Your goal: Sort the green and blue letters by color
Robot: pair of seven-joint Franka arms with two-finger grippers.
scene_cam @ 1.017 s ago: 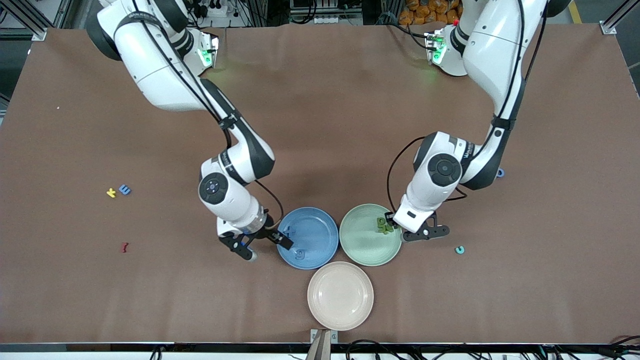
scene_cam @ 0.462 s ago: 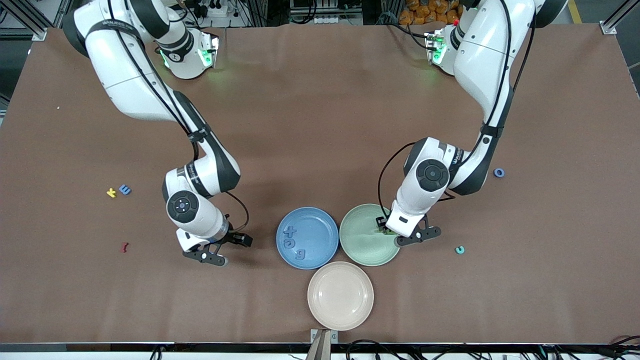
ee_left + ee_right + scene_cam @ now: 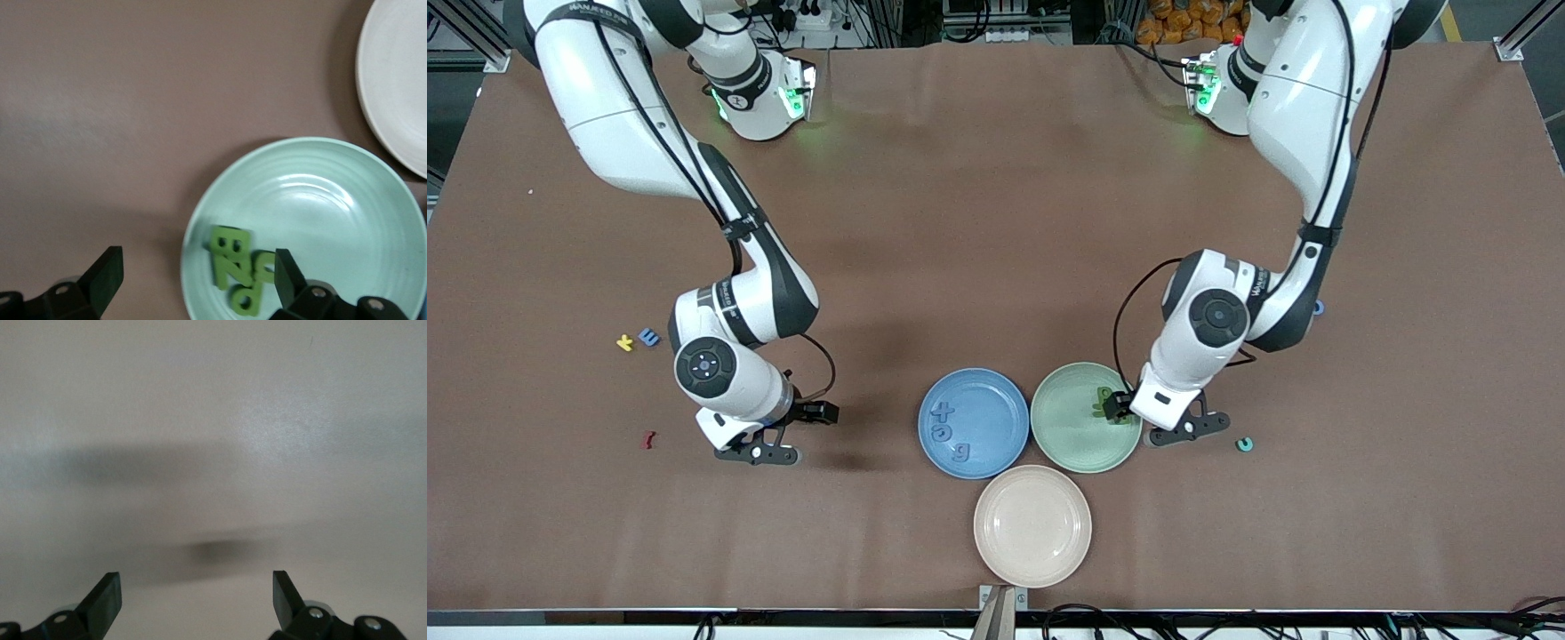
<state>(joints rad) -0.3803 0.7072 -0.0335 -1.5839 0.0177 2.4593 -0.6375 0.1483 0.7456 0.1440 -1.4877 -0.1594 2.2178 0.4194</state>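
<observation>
Brown cloth covers the worktop (image 3: 996, 222), and your three plates sit bunched near the middle of the edge nearest the front camera: blue plate (image 3: 996, 396), green plate (image 3: 1063, 444) beside it, cream plate (image 3: 1032, 556) closest to that edge and empty. I read the colour match as the reason: blue letters (image 3: 948, 432) lie in the blue plate, green letters (image 3: 1104, 402) in the green.

Your left gripper (image 3: 1149, 425) hangs over the green plate's rim with its jaws wide and nothing between them. Your right gripper (image 3: 787, 433) is over bare cloth toward the right arm's end, also wide open and empty.

Still unsorted, judging by where they lie: a blue letter (image 3: 648, 337) beside a yellow letter (image 3: 624, 342) and a dark red letter (image 3: 648, 438) at the right arm's end, a teal piece (image 3: 1243, 444) and a blue ring (image 3: 1317, 308) at the left arm's end.

Only the left wrist view shows the green letters (image 3: 235, 267) overlapping in a heap by the rim; the right wrist view shows just cloth.
</observation>
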